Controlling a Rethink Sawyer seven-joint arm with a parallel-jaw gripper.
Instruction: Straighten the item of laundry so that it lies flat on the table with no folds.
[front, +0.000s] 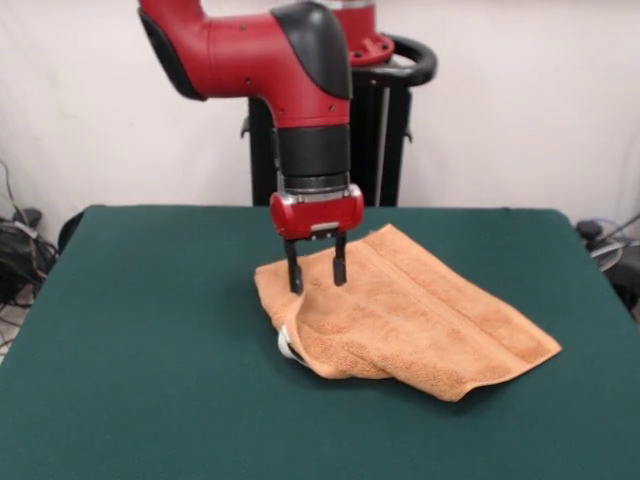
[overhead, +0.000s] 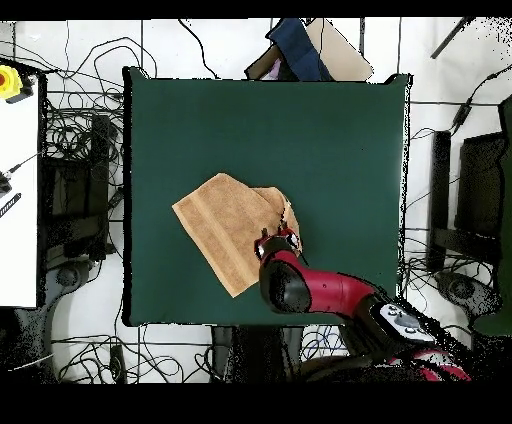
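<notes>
The orange-tan towel (front: 420, 320) lies on the dark green table (front: 150, 350), right of centre, turned like a diamond. Its near left part is folded over itself, and a small white tag (front: 287, 345) shows at that fold. My gripper (front: 316, 275) points down at a slight tilt over the towel's left corner, with its two black fingers (front: 293, 275) apart and their tips at the cloth. Nothing is held between them. In the overhead view the towel (overhead: 225, 240) lies left of centre on the table (overhead: 330, 140), and my gripper (overhead: 280, 238) is at its right edge, partly hidden by the arm.
The robot's black pedestal (front: 380, 130) stands behind the table's far edge. In the overhead view, cables lie on the floor around the table, a white desk (overhead: 20, 200) is at the left, and a cardboard box with dark cloth (overhead: 300, 50) sits beyond the top edge.
</notes>
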